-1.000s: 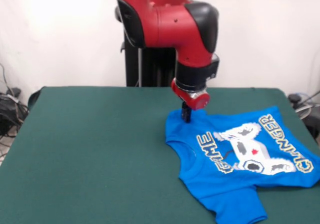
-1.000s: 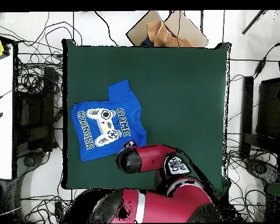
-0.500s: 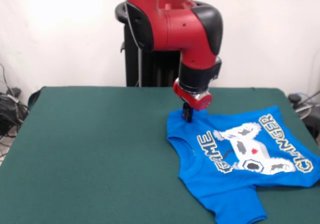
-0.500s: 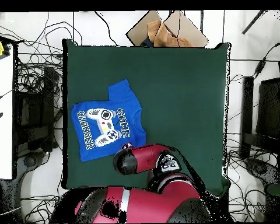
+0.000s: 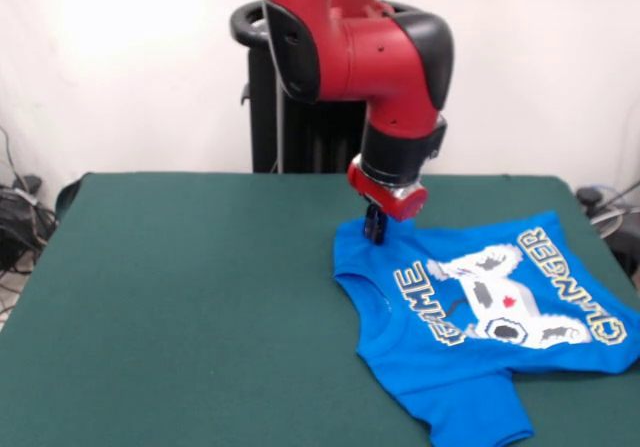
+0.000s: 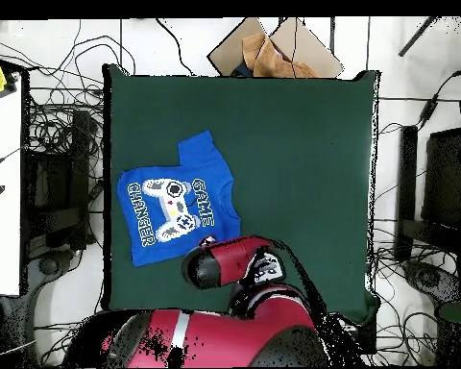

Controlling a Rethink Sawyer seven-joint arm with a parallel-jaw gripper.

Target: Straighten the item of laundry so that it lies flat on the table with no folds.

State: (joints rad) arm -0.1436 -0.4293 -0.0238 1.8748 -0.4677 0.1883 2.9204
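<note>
**Gripper at the shirt's far shoulder corner**

The gripper [image 5: 374,229] meets the far corner of the blue "GAME CHANGER" T-shirt [image 5: 480,312], apparently touching it; whether its jaws are closed on the fabric cannot be told. The shirt lies print-up near one side edge of the green table [image 5: 180,297], one sleeve toward the near edge.

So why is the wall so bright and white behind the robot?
Front view: strong light washes out the white wall at upper left, leaving a glowing patch; the blue T-shirt and gripper look slightly soft. Overhead view: lighting is even on the green table.
</note>
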